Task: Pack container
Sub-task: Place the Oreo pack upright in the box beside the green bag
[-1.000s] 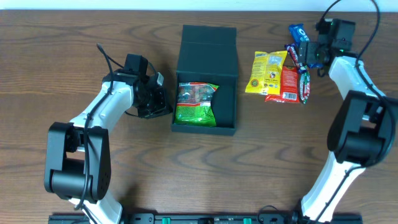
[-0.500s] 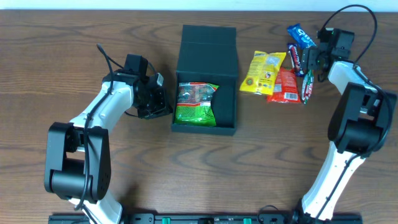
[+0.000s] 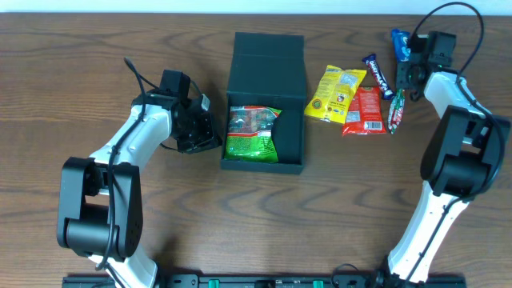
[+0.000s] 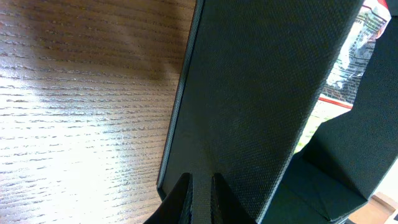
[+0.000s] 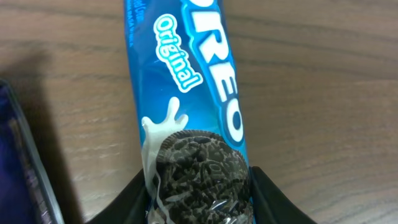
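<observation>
Your right end effector [image 5: 199,202] grips narrowly the blue Oreo packet [image 5: 186,93] at the 1 o'clock corner of the tabletop [image 3: 96,48], and the open container [image 3: 266,60] lies toward 8 o'clock from it.

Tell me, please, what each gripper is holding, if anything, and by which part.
The right gripper clamps the Oreo packet across its cookie-picture end. The left gripper appears to hold nothing, just outside the container's left wall.

apparently "oreo original" on blue packet [image 5: 186,93]
</observation>
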Tool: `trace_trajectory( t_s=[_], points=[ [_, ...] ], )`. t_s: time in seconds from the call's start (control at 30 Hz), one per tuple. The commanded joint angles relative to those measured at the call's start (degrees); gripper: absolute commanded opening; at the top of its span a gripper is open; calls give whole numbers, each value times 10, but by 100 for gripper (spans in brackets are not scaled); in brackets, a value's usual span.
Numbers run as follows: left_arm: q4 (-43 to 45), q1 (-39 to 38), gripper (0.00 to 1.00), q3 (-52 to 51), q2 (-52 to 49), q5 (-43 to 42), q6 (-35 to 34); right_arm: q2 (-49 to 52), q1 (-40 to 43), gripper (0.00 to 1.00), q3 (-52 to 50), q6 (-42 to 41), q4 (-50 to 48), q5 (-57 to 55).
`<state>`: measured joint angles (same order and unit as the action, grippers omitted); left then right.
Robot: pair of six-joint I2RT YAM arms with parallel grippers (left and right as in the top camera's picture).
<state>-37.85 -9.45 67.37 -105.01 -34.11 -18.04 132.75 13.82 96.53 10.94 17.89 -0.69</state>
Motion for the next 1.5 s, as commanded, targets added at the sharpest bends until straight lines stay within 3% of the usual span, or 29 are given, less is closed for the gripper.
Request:
trace_trajectory(
  t_s=[0.0,0.3,0.57,0.67,0.83,1.07,1.47],
  points=[
    [-2,1,12,-2,-3,0,-2,-11,-10,26,16,3,13,3],
    [6,1,12,-2,-3,0,-2,-70,-16,16,17,3,23,3],
    [9,2,12,-2,-3,0,-2,-204,-27,10,17,-13,61,45],
    [10,7,12,-1,-3,0,-2,-265,-55,1,17,-82,115,76],
    [11,17,12,0,-3,0,-2,-324,-125,1,17,-216,252,85],
    [12,28,12,0,-3,0,0,-332,-249,1,3,-443,385,43],
    [12,28,13,0,-3,0,0,-330,-444,1,-143,-577,359,-24]
  ],
)
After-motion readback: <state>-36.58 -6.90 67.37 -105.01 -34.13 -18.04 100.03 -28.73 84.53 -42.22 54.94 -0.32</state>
